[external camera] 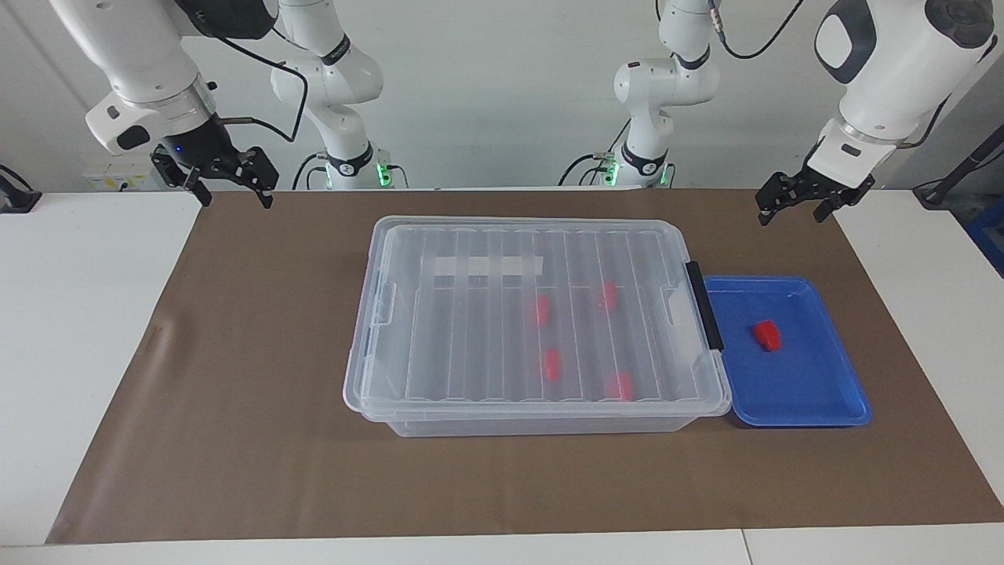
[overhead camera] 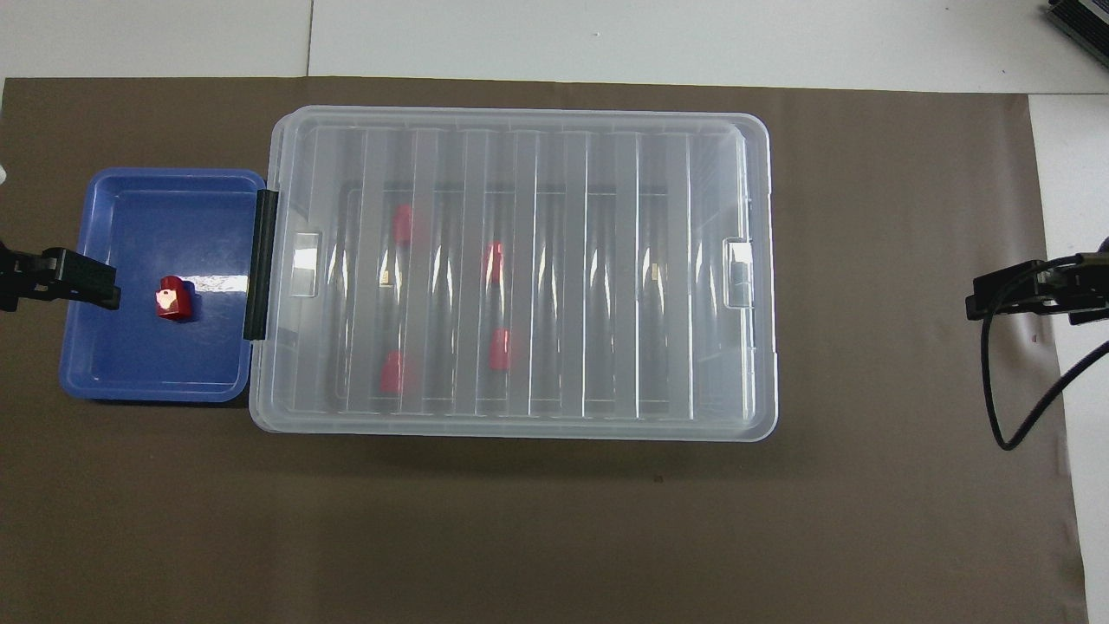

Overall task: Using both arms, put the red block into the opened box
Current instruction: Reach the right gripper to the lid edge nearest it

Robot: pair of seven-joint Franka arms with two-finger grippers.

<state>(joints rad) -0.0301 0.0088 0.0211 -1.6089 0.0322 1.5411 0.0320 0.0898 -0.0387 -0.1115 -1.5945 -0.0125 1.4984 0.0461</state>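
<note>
Both grippers' fingers (external camera: 770,205) spread wide, empty.

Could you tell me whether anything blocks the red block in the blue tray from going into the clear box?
Yes. The box has its ribbed lid shut on top, covering the four blocks inside. The red block lies uncovered in the blue tray, beside the box's black handle.

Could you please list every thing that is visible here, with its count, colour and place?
box: one, clear, lid on, middle of the mat.
red blocks in the box: four, red, seen through the lid.
red block: one, red, in the tray.
tray: one, blue, beside the box, toward the left arm's end.
mat: one, brown, on the white table.
left gripper: black, open, raised at its end.
right gripper: black, open, raised at its end.
</note>
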